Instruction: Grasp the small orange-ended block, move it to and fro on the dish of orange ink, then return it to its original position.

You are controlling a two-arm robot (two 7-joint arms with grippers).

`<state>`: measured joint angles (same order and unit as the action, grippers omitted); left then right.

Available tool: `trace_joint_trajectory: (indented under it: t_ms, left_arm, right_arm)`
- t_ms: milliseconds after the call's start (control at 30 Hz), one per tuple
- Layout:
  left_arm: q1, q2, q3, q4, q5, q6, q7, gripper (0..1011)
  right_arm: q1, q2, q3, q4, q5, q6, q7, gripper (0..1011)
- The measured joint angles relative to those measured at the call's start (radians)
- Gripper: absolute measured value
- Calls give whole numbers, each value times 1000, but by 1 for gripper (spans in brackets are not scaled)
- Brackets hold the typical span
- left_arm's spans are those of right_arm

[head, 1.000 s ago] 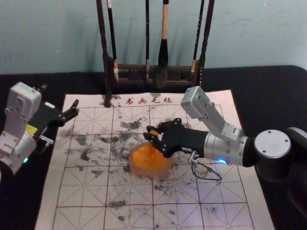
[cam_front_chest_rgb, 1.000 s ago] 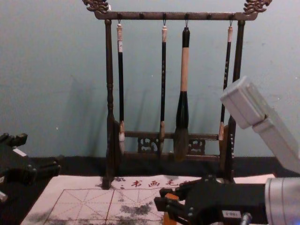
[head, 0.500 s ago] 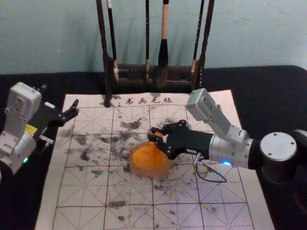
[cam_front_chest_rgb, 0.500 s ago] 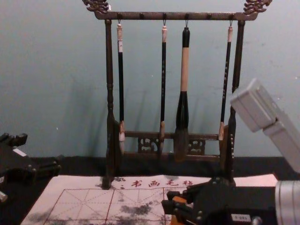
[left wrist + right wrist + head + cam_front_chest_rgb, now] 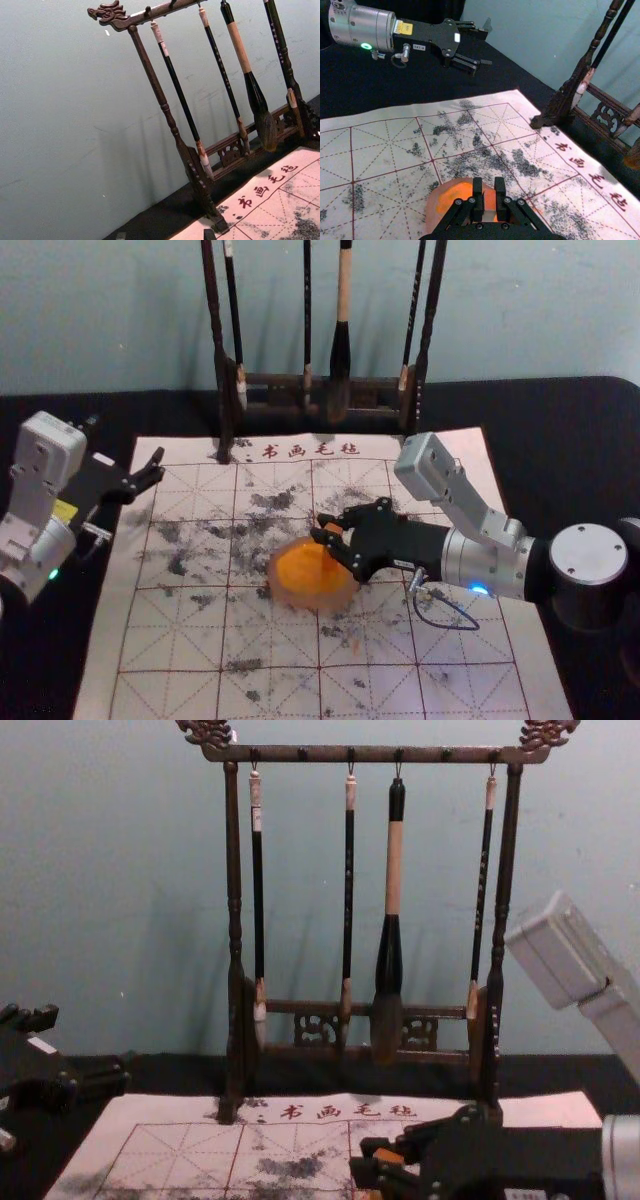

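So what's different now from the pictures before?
The right gripper slid a little toward the robot's right and slightly nearer it, still pinching the orange-ended block at the ink dish. Nothing was let go. The dish, the left gripper and the hanging calligraphy brushes stayed put.

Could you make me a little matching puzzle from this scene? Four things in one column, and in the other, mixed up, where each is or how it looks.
Things
1. Small block
2. Dish
3. Thickest brush
4. Left gripper

Places and states
A. Hanging from the dark rack
B. Open, off toward the robot's left
C. Holding orange ink, on the gridded mat
D. Pinched in the right gripper

Right pairs
1-D, 2-C, 3-A, 4-B
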<state>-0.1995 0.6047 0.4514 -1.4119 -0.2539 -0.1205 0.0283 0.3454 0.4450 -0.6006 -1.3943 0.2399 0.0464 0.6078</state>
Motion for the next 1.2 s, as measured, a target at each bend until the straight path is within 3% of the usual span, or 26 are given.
trace_joint_trajectory:
  t_ms: [733, 1200]
  left_arm:
    - [0, 0, 0, 0, 0, 0, 0, 1001]
    - [0, 0, 0, 0, 0, 0, 0, 1001]
  right_arm:
    - [-3, -13, -22, -16, 5, 8, 9, 143]
    - [21, -39, -39, 13, -2, 9, 9, 143]
